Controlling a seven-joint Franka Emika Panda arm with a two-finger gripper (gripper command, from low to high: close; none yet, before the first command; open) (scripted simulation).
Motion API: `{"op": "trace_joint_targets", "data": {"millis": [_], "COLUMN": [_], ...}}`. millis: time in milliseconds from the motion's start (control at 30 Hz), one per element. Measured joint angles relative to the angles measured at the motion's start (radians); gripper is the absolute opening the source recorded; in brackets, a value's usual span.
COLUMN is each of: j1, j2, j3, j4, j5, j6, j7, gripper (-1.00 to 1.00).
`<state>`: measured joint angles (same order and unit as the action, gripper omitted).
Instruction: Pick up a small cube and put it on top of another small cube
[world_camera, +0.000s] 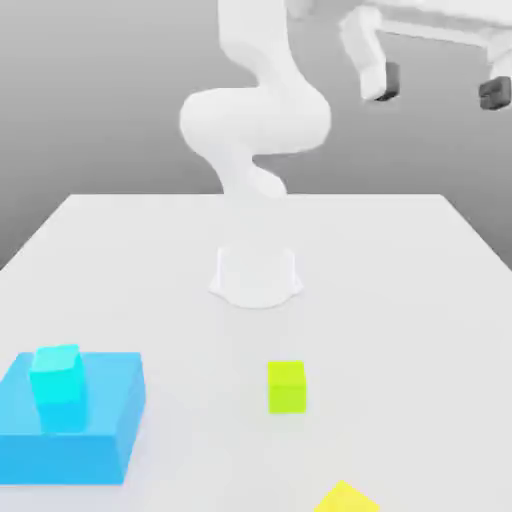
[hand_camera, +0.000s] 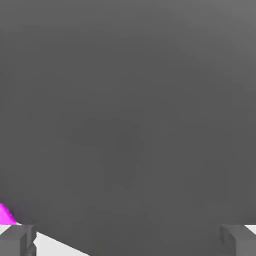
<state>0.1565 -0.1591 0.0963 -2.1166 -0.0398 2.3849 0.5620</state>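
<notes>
Exterior view: gripper (world_camera: 438, 86) high above far right part of tabletop (world_camera: 400, 290), jaws wide, nothing held. Small cyan cube (world_camera: 57, 388) atop large blue block (world_camera: 85, 425) near front left corner. Green cube (world_camera: 286, 387) near front edge, mid-table. Yellow block (world_camera: 346, 498) at front edge, right of green cube.

Hand view: fingertips (hand_camera: 18, 240) well apart, empty. Magenta object (hand_camera: 6, 215) beside one fingertip, partly visible.
</notes>
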Motion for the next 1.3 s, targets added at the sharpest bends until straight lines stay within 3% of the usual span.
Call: {"op": "trace_joint_targets", "data": {"millis": [633, 767, 800, 1000, 1133, 1300], "j1": [0.178, 0.209, 0.214, 0.218, 0.203, 0.112], "j2": [0.696, 0.842, 0.871, 0.886, 0.789, 0.628], "j3": [0.102, 0.086, 0.08, 0.076, 0.097, 0.004], "j4": [0.199, 0.239, 0.247, 0.251, 0.225, 0.111], "j5": [-0.132, -0.165, -0.171, -0.172, -0.148, -0.094], "j6": [0.086, 0.159, 0.179, 0.188, 0.118, 0.081], "j7": [-0.197, -0.198, -0.194, -0.195, -0.21, -0.121], "gripper": [0.0, 0.0, -1.0, -1.0, -1.0, -1.0]}}
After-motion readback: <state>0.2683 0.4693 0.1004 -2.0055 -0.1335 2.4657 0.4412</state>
